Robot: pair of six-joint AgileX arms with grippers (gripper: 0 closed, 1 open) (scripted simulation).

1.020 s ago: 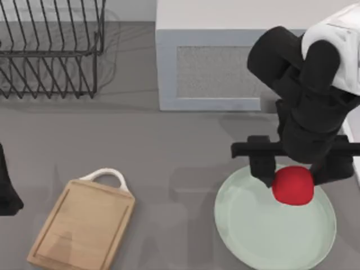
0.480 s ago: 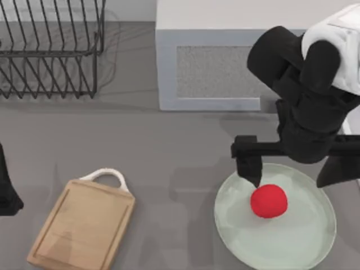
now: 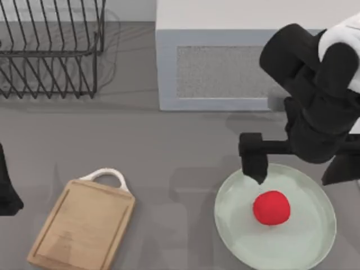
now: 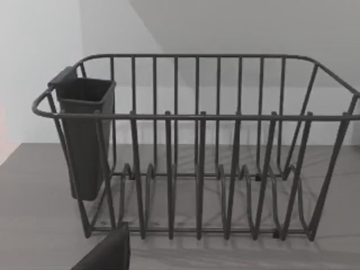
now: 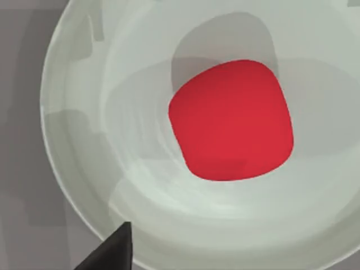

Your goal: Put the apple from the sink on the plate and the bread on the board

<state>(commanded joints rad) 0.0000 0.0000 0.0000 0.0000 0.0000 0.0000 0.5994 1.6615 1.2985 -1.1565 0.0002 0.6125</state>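
The apple [image 3: 271,207] sits on the plate [image 3: 236,236], near its middle, free of any grip. Above it hangs the right gripper [image 3: 298,169], fingers spread wide: one dark fingertip [image 3: 254,169] points down over the plate's far rim, the other is out at the right edge of the top view. The apple lies between those two fingers but lower, touching neither. In the right wrist view the apple [image 5: 232,120] rests on the pale green plate [image 5: 79,140], its shadow spilling beside it, and a dark fingertip [image 5: 112,250] pokes in at the plate's rim.

On the left side of the table the wooden cutting board [image 3: 84,225] lies bare, white loop handle [image 3: 106,175] toward the back. The left arm [image 3: 7,188] is parked at the left edge. Its wrist view faces a wire dish rack [image 4: 197,157] with a dark cutlery cup [image 4: 84,135] clipped at one end; the rack [image 3: 50,48] stands at the back left. I cannot tell whether the left gripper is spread or closed.
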